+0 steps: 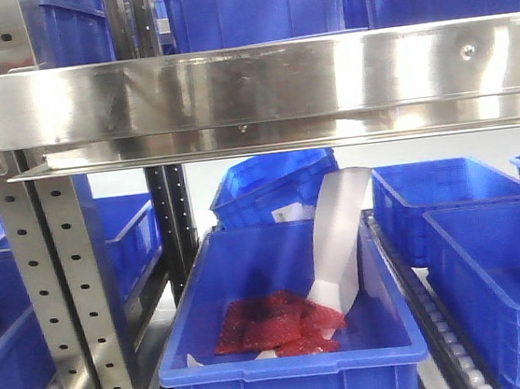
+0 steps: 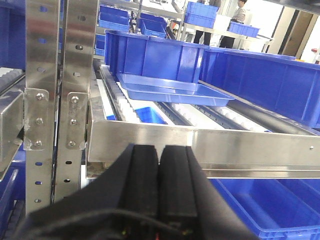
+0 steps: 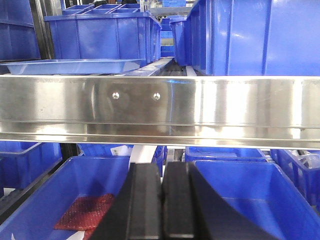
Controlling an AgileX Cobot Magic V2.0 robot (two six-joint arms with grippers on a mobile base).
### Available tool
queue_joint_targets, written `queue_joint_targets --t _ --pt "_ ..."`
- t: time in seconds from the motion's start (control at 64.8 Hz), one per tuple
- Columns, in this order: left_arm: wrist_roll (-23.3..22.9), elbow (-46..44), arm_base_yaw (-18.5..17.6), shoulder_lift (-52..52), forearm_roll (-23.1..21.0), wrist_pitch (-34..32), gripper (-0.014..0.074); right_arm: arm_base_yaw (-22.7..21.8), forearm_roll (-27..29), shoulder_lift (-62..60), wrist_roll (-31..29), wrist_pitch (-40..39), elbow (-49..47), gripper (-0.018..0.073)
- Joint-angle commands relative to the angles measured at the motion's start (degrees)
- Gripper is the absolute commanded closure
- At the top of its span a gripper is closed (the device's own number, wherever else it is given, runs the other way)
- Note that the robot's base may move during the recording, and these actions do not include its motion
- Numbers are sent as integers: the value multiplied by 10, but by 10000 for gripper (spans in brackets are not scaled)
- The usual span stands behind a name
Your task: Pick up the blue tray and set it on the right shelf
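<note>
I see the blue tray (image 2: 172, 89) already resting on the rollers of the right shelf (image 2: 210, 142). My left gripper (image 2: 159, 165) and right gripper (image 3: 162, 187) are both closed, empty; next, I judge, retreat.

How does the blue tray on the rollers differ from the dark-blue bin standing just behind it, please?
The blue tray is shallow with a low rolled rim; the dark-blue bin behind it is deep with tall walls. The tray is a pale periwinkle blue, the bin a saturated dark blue. The tray's flat bottom is in plain view and bare, while the bin's inside is hidden from the left wrist view. Both are rectangular plastic and sit on the same shelf level.
</note>
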Motion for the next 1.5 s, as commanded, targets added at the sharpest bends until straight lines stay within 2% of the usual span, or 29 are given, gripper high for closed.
queue_joint_targets --t 0.0,0.263,0.324,0.355,0.386,0.417,0.463,0.494,0.556,0.602,0.695,0.757,0.788,0.819,0.849,0.942,1.236,1.483 --pt "2 -16 -3 3 1 -48 645 -4 0 -13 -9 -47 -13 505" --pt "3 -14 -3 2 1 -49 645 -4 0 -13 -9 -47 -13 505" --pt "4 -14 3 -5 29 -45 645 -4 0 -13 -9 -47 -13 505" --pt "16 -13 9 -11 20 -42 645 -4 0 -13 -9 -47 -13 505" --pt "51 -8 18 -17 -1 -42 645 -4 0 -13 -9 -47 -13 505" --pt "106 -1 26 -24 -27 -46 645 -4 0 -13 -9 -47 -13 505" --pt "208 23 54 -38 -91 -60 645 -4 0 -13 -9 -47 -13 505" --pt "248 46 74 -48 -126 -75 645 -4 0 -13 -9 -47 -13 505" --pt "240 87 115 -61 -141 -104 645 -4 0 -13 -9 -47 -13 505" --pt "213 125 145 -72 -141 -128 645 -4 0 -13 -9 -47 -13 505" --pt "144 193 187 -97 -98 -163 645 -4 0 -13 -9 -47 -13 505" --pt "139 232 202 -118 -90 -177 645 -4 0 -13 -9 -47 -13 505" --pt "139 241 204 -130 -90 -171 645 -4 0 -13 -9 -47 -13 505" --pt "139 237 204 -143 -87 -123 645 -4 0 -13 -9 -47 -13 505" --pt "139 237 204 -154 -85 -105 645 -4 0 -13 -9 -47 -13 505" --pt "139 239 204 -185 -82 -78 645 -4 0 -13 -9 -47 -13 505" --pt "139 239 171 -182 -82 -75 645 -4 0 -12 -9 -47 -13 505" --pt "139 239 171 -182 -82 -75 645 -4 0 -12 -9 -47 -13 505"
